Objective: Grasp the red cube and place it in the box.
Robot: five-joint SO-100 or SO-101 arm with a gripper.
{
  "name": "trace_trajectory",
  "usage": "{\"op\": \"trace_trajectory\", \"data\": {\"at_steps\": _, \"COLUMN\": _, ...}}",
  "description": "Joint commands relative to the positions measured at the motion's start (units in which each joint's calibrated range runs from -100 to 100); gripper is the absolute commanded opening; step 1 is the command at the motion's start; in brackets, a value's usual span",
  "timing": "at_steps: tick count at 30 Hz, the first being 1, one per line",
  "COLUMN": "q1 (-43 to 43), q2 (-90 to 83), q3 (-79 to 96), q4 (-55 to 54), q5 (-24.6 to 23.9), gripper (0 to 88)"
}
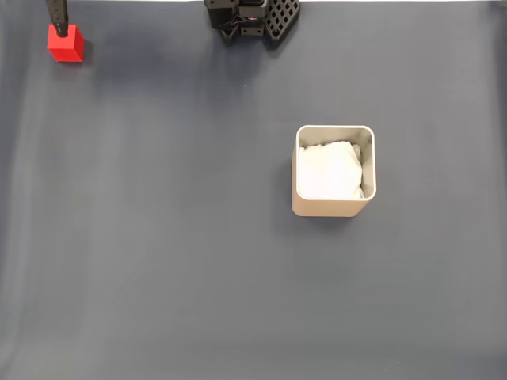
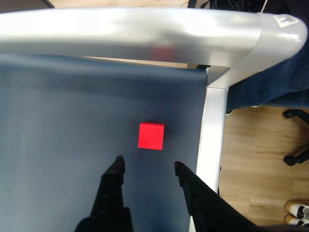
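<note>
We see a dark blue-grey table mat [image 1: 158,253] covering the work surface, its far edge bounded by a pale metal frame [image 2: 145,31] in the wrist view. On it stands the box [image 1: 333,207], white padding [image 1: 329,170] showing at its top, well apart from our gripper [image 2: 147,166]. The gripper hangs above the mat with its two black fingers [image 2: 116,169] spread apart, nothing between them. The red cube [image 2: 151,136] rests on the mat just ahead of the fingertips, roughly centred on the gap, near the mat's corner.
</note>
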Motion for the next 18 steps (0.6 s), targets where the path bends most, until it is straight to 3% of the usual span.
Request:
{"op": "trace_trajectory", "data": {"at_steps": 1, "q1": -0.1, "q2": -0.1, "q3": -0.8, "q4": -0.7, "q5": -1.1, "gripper": 32.5}}
{"op": "trace_trajectory", "data": {"at_steps": 18, "q1": -1.6, "q2": 4.8, "q3": -0.7, "q4": -7.4, "q5": -4.2, "gripper": 42.9}}
